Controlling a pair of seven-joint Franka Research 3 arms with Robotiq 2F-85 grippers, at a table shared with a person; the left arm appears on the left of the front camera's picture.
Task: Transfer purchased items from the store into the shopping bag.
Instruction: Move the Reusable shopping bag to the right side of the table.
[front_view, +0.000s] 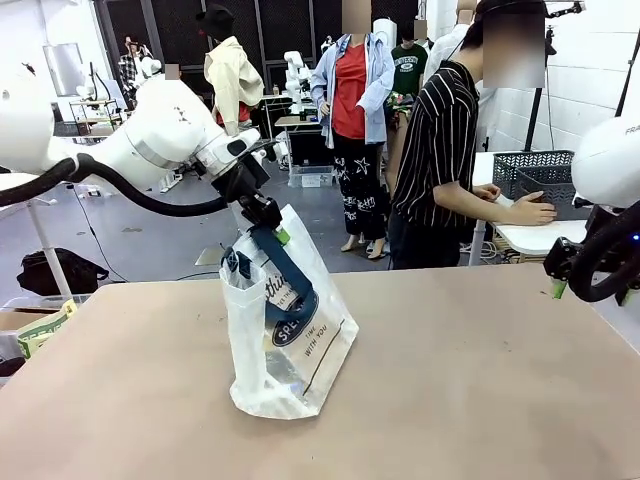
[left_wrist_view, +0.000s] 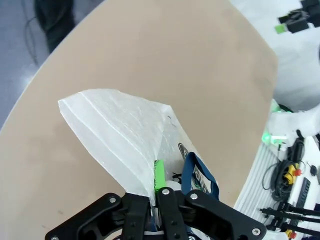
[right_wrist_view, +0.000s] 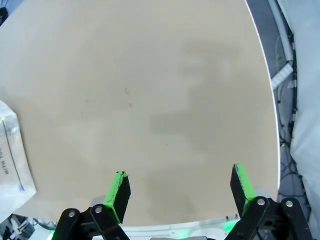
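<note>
The shopping bag (front_view: 290, 335), translucent white with navy handles and a navy oval logo, stands upright on the tan table (front_view: 470, 380). My left gripper (front_view: 273, 230) is shut on its top edge and holds the mouth up. In the left wrist view the left gripper (left_wrist_view: 156, 184) pinches the white plastic of the shopping bag (left_wrist_view: 117, 132) beside a navy handle (left_wrist_view: 199, 172). My right gripper (front_view: 590, 292) hovers open above the table's right edge; the right wrist view shows the right gripper (right_wrist_view: 180, 184) with nothing between its fingers. A dark mesh basket sits on a white side table at the far right.
A person in a striped shirt (front_view: 440, 150) stands beyond the table with a hand (front_view: 530, 210) by the basket. A corner of the bag (right_wrist_view: 12, 150) lies at the left edge of the right wrist view. Bare tabletop (right_wrist_view: 165, 90) spreads under the right gripper.
</note>
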